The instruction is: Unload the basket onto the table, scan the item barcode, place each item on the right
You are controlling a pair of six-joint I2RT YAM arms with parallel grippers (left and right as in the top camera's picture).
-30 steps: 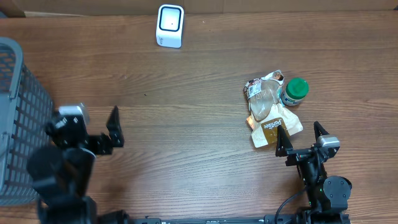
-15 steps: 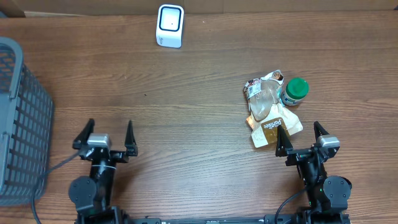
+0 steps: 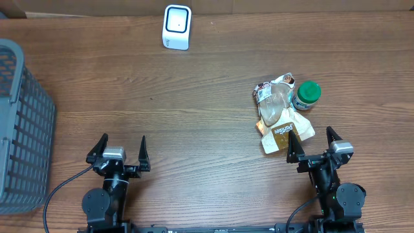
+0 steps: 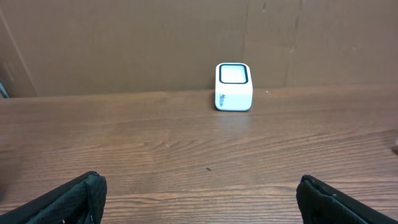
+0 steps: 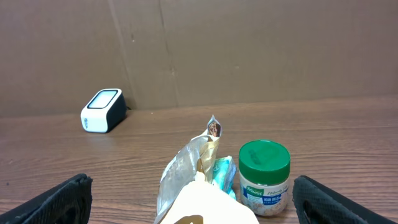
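A white barcode scanner (image 3: 176, 26) stands at the table's far edge, also in the left wrist view as scanner (image 4: 234, 86) and in the right wrist view as scanner (image 5: 102, 110). Right of centre lies a pile of items: a crinkled clear-and-tan snack bag (image 3: 279, 120) and a green-lidded jar (image 3: 305, 95). In the right wrist view the bag (image 5: 193, 183) and jar (image 5: 264, 177) sit just ahead of my open right gripper (image 3: 313, 144), the bag's near end between its fingers. My left gripper (image 3: 119, 149) rests open at the near left, over bare wood.
A grey mesh basket (image 3: 19, 129) stands at the left edge of the table. A brown cardboard wall (image 4: 186, 43) runs behind the table.
My left arm has drawn back from beside the basket and settled low at the near edge, fingers pointing toward the scanner. The right arm has not moved.
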